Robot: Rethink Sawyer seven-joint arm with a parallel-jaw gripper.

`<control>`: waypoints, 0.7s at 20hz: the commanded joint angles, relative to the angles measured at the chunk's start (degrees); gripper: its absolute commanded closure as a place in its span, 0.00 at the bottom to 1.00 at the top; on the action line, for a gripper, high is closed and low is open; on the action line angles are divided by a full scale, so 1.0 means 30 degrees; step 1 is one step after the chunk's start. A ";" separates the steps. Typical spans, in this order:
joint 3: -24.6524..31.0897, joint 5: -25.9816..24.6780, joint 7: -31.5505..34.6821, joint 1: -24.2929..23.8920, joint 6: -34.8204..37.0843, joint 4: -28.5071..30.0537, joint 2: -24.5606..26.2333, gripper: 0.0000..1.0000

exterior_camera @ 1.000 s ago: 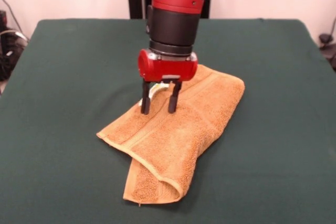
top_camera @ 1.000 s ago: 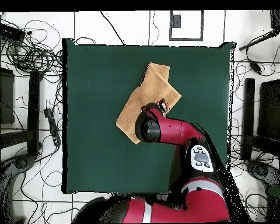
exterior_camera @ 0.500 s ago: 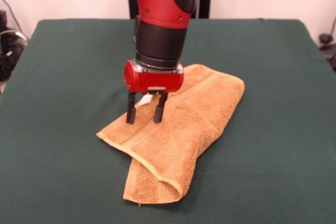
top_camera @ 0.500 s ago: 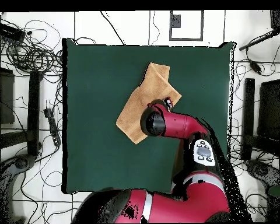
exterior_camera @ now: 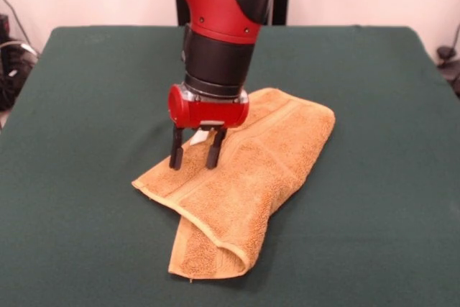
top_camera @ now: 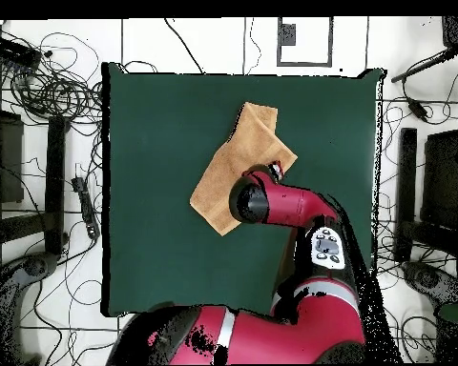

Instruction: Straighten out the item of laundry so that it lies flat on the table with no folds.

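While our fingers [exterior_camera: 194,150] hang spread and empty, their tips sit at the towel [exterior_camera: 251,170] edge on the green bench [exterior_camera: 381,199]. The towel lies folded, mostly beneath and beside them. We can read no writing on its white tag [exterior_camera: 199,135] between the fingers.

I see my gripper [exterior_camera: 195,156] spread apart at frame centre, tips seemingly touching the folded towel's [exterior_camera: 244,177] left edge on the table [exterior_camera: 86,106].
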 commanded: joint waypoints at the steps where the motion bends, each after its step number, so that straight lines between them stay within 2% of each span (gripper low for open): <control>1: 0.0587 0.0918 0.3959 0.0507 0.2028 0.0555 0.0010 0.00; 8: 0.1204 0.0701 0.4995 -0.0111 0.0336 0.3950 -0.2036 0.00; 14: 0.1037 0.0758 0.5150 0.0030 -0.0267 0.4488 -0.2059 0.00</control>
